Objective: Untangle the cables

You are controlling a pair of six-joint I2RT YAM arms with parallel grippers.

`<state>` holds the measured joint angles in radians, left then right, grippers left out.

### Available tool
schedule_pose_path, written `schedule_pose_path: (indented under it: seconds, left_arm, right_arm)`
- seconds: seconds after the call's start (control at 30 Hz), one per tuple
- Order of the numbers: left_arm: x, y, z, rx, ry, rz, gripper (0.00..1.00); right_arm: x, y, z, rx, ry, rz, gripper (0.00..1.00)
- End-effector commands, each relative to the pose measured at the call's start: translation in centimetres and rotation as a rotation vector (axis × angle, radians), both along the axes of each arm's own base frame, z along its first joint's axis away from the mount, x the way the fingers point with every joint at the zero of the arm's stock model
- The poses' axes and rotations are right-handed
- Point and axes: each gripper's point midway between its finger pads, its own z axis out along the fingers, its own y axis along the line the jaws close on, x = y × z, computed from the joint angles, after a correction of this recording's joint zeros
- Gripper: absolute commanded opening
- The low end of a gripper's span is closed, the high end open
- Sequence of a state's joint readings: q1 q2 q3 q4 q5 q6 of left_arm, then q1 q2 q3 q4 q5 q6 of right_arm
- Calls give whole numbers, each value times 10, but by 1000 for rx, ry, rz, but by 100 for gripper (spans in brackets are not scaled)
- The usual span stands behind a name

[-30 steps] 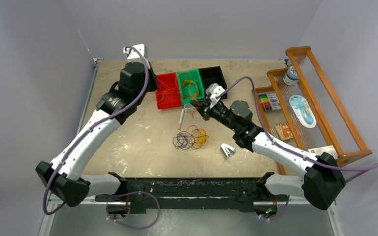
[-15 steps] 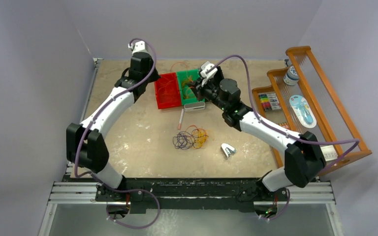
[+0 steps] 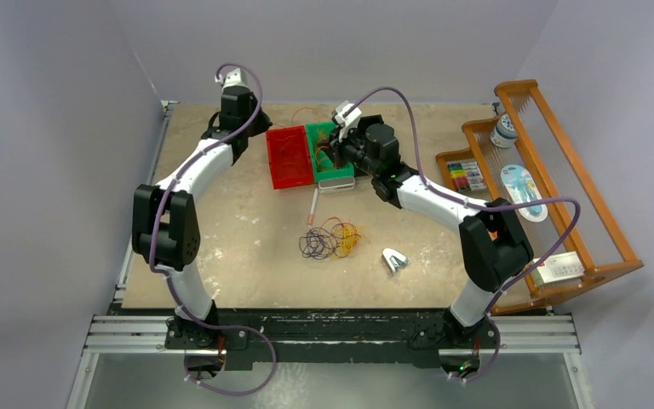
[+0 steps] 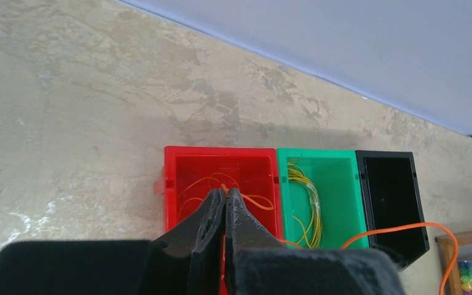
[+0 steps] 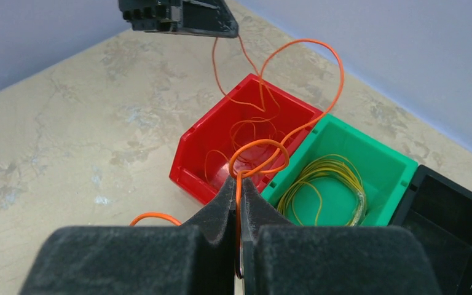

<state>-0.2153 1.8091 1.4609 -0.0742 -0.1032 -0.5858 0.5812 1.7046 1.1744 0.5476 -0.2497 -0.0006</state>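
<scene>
Found both tools pressed together on 1 orange cable (image 5: 338,67), high over the 3 bins at the top centre of the overhead view. Pinched that cable in the right tool (image 5: 240,184) at the bottom centre of its own view, directly under a small loop or knot in the strand. Traced the strand from there up and right in a wide arc over the green bin (image 5: 283,190), then back left to the top edge of the frame, ending under the other arm's shut tips. Checked this against the left wrist view: left tool (image 4: 225,195) closed tight, a thread of orange at the tips, above the red bin (image 4: 171,184).

Judged the stretch between the 2 grips as lying roughly left to right in the overhead view, left tool at the upper left of the bins, right tool at their right. Placed the loop hard against the right tool and well apart from the left one. Judged any pull as needing to follow that left-right line to open the loop.

Noted a yellow cable (image 5: 326,184) coiled inside the green bin, orange loops inside the red bin, nothing discernible in the black bin (image 5: 455,203). Noted a tangle of cables (image 3: 330,240) on the bench (image 3: 221,230) at frame centre, well below both tools.
</scene>
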Motion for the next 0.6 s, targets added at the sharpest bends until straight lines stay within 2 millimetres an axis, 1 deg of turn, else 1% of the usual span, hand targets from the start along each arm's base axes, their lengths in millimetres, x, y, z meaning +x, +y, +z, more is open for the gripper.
schedule_pose_path:
  seconds: [0.0, 0.17, 0.3, 0.57]
  left_arm:
    - [19, -17, 22, -72, -84, -52, 0]
    - [23, -24, -11, -71, -17, -73, 0]
    - [24, -35, -36, -28, 48, -85, 0]
    - [24, -46, -76, 18, 124, -92, 0]
  right_arm:
    - [0, 4, 39, 54, -77, 27, 0]
    - [-1, -1, 35, 48, -71, 7, 0]
    - [-2, -4, 31, 42, -63, 0, 0]
    - [-6, -7, 25, 34, -52, 0, 0]
